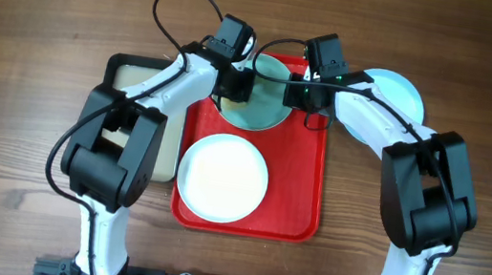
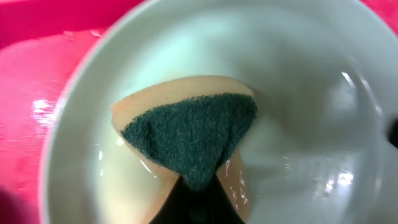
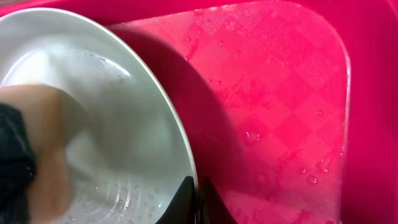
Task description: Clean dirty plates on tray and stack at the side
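An aqua-teal plate lies at the far end of the red tray. My left gripper is shut on a sponge with a green scouring face, pressed inside this plate. My right gripper is shut on the plate's right rim, one finger each side, over the wet tray. A white plate lies on the near part of the tray. A pale blue plate sits on the table right of the tray, partly under my right arm.
A beige tray with a black rim lies left of the red tray, mostly under my left arm. Water drops lie on the red tray floor. Bare wooden table surrounds the trays.
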Robot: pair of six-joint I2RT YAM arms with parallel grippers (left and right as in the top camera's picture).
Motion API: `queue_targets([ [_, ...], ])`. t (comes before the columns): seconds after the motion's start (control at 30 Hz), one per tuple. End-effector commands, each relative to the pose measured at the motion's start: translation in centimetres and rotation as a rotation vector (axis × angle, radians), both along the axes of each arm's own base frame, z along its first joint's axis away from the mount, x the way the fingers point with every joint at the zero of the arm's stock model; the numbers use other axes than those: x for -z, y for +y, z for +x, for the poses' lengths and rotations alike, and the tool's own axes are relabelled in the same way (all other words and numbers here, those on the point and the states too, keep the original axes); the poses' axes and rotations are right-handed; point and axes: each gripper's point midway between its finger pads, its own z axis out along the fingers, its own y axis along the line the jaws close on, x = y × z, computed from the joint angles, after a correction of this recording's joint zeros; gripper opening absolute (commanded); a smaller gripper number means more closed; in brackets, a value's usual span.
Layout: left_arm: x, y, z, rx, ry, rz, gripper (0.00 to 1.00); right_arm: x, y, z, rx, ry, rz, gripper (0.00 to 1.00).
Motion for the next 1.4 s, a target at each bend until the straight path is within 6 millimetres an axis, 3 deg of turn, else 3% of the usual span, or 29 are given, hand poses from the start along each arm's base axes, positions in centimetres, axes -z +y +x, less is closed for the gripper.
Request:
queue_targets([
  [0.0,2.6,-3.0,-3.3,0.072,0.135,-0.086,0.04,-0.3,-0.2,0.1,0.003,-0.010,-0.002,0.04],
  [0.3,1.4,-5.8,-4.5,0.079,0.212,-0.267,0.04,-0.3,-0.2,0.1,0.003,-0.010,-0.002,0.04],
  [0.47,0.5,-5.9,-3.7,0.063,0.182,-0.281,0.04,-0.2,-0.2,0.1,0.002,-0.009,-0.003,0.04],
  [0.57,-3.9,-4.0,-0.6,0.003,-0.006,-0.181,0.04,-0.2,-0.2,0.0,0.002,-0.008,-0.004,0.04],
  [0.63,-8.3,-1.5,1.4,-0.059,-0.178,-0.076,0.04,-0.2,-0.2,0.0,0.002,-0.008,-0.004,0.04],
  [0.73,-12.2,0.8,2.4,-0.126,-0.307,0.001,0.04,-0.2,-0.2,0.0,0.002,-0.009,-0.003,0.04],
  [0.8,-12.2,1.0,2.4,-0.100,-0.311,0.021,0.04,-0.2,-0.2,0.1,0.002,-0.009,-0.003,0.04],
  [0.93,-10.2,1.7,2.4,-0.106,-0.270,0.059,0.04,-0.2,-0.2,0.0,0.002,-0.008,-0.004,0.04],
  [1.2,-3.4,4.3,2.1,-0.140,-0.132,0.169,0.04,-0.2,-0.2,0.0,0.002,-0.008,-0.005,0.04],
  [1.37,0.3,3.8,1.2,-0.116,-0.043,0.166,0.04,-0.3,-0.2,0.1,0.002,-0.011,-0.003,0.04],
])
